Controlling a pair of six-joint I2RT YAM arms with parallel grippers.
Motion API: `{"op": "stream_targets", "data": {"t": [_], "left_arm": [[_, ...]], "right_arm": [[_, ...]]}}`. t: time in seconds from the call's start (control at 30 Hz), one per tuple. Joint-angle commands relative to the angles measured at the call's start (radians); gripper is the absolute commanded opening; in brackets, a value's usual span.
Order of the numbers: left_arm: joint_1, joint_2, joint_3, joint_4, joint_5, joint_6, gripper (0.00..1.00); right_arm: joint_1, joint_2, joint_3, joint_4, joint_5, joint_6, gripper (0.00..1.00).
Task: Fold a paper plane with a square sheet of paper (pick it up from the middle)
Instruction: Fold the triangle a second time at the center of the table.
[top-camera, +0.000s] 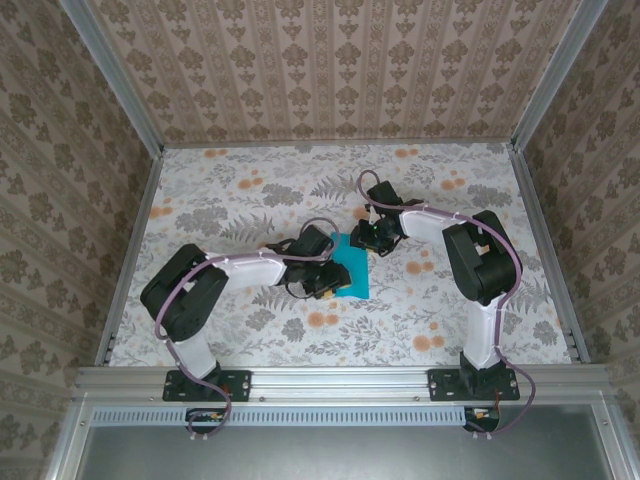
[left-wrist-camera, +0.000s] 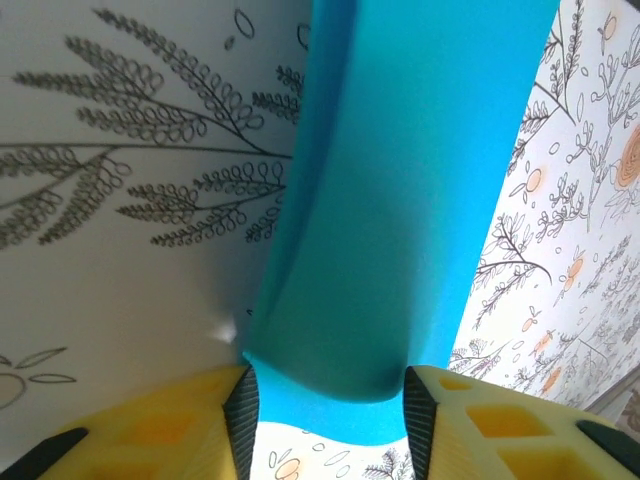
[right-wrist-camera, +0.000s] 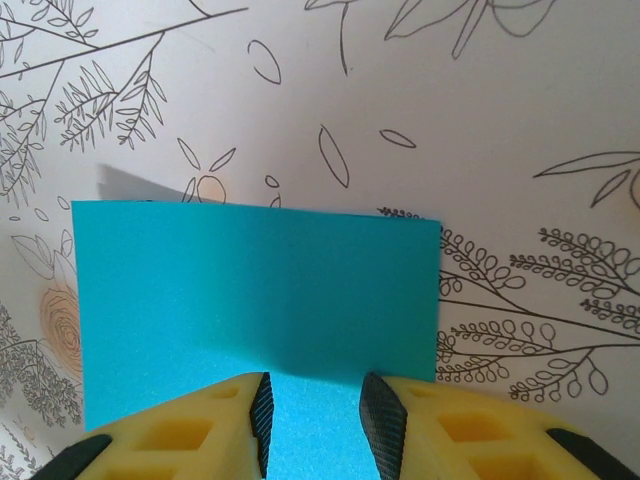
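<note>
On the counter (top-camera: 250, 190) we see the square sheet of paper (top-camera: 352, 272) lying long axis away from the arm bases, an arm at each end. The right jaws stand open astride its far end. Its bowed near end fills the left jaws' gap pad (left-wrist-camera: 243, 400) to pad, and we cannot tell whether they pinch.

floral table (top-camera: 240, 195), teal paper (top-camera: 353, 274) atop

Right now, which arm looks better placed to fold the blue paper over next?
Left, probably. The left gripper has a raised, bowed end of the square sheet of paper between its jaws; the right gripper only straddles a flat-lying edge.
</note>
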Motion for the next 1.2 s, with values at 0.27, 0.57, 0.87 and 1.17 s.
{"op": "stream_targets", "data": {"t": [0.27, 0.57, 0.87, 1.17], "left_arm": [[0.038, -0.049, -0.047, 0.192, 0.078, 0.013, 0.41], [0.065, -0.033, -0.029, 0.195, 0.085, 0.075, 0.46], [0.116, 0.006, 0.017, 0.220, 0.135, 0.202, 0.60], [0.119, 0.041, -0.014, 0.234, 0.163, 0.147, 0.46]], "right_arm": [[-0.004, 0.104, -0.063, -0.061, 0.070, -0.003, 0.38], [-0.004, 0.106, -0.062, -0.061, 0.068, -0.006, 0.38], [-0.004, 0.108, -0.060, -0.063, 0.064, -0.008, 0.38], [-0.006, 0.092, -0.063, -0.054, 0.034, -0.007, 0.37]]}}
